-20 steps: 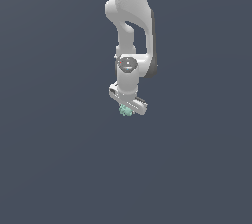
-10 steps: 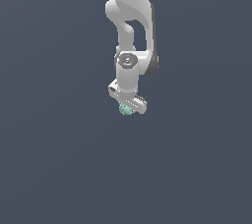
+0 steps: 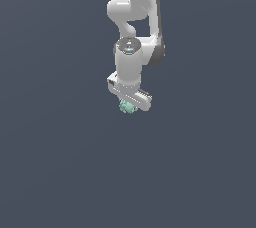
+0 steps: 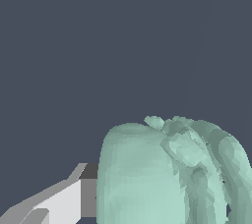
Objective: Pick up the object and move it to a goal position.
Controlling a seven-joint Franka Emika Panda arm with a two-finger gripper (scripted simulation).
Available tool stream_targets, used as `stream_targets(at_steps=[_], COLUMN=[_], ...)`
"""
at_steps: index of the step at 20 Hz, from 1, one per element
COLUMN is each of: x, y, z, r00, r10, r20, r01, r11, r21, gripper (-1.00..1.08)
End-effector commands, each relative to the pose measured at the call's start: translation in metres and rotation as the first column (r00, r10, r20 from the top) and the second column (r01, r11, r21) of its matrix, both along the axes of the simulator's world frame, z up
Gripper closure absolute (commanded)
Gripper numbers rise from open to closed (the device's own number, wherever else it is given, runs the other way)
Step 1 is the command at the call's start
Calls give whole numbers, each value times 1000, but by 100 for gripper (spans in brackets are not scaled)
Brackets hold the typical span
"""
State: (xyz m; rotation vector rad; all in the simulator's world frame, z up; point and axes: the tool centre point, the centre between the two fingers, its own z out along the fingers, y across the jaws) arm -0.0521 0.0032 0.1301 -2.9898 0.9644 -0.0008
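Mint-green ribbed object [image 3: 126, 106] sits pinched between the fingers [image 4: 54, 203] of the white gripper [image 3: 128, 103] under the arm, so the pickup looks done, and carrying it to a goal not marked in either view seems to remain.

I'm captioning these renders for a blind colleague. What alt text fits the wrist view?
A pale mint-green lumpy object with ribbed ridges along one side fills the lower part of the picture, with a white and grey finger of the claw touching its smooth side. Behind them is only a flat dark grey background.
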Motion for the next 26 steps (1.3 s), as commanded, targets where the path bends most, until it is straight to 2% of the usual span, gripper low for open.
stream_targets(at_steps=[1, 17, 26], x=[7, 55, 79], y=[-1, -7, -9], z=[25, 179, 247], r00=[1000, 1000, 1000], r10=[-1, -1, 0], r20=[0, 0, 0], r01=[1, 1, 0], r11=[1000, 1000, 1000], r21=[-1, -1, -1], gripper=[108, 108, 108])
